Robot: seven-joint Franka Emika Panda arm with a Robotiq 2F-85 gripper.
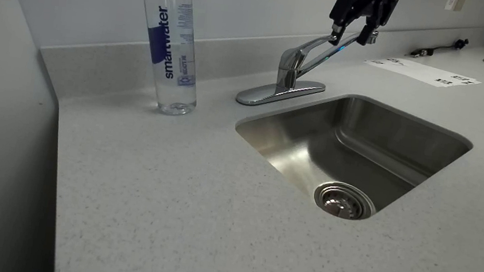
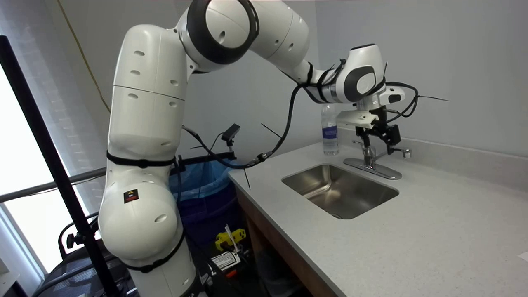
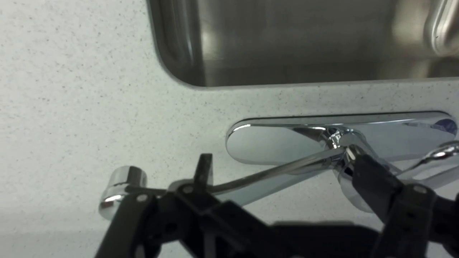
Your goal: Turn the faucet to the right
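Note:
The chrome faucet stands behind the sink, and its body shows in both exterior views (image 1: pixel 287 74) (image 2: pixel 373 168). Its spout (image 3: pixel 265 175) points along the backsplash, away from the basin. The nozzle is at the left in the wrist view, and the lever handle (image 3: pixel 437 157) is at the right edge. My gripper (image 1: pixel 350 37) is above the faucet, pointing down; it also shows in an exterior view (image 2: pixel 378 147). In the wrist view the gripper (image 3: pixel 282 161) has its fingers wide apart, one over the spout near the nozzle, one beside the faucet body. Contact cannot be told.
The steel sink basin (image 1: pixel 362 137) lies in front of the faucet. A clear water bottle with a blue label (image 1: pixel 171 53) stands beside the faucet, near the wall. White papers (image 1: pixel 420 72) and a black cable (image 1: pixel 442 47) lie farther along the counter. The backsplash (image 2: pixel 466 156) is close behind.

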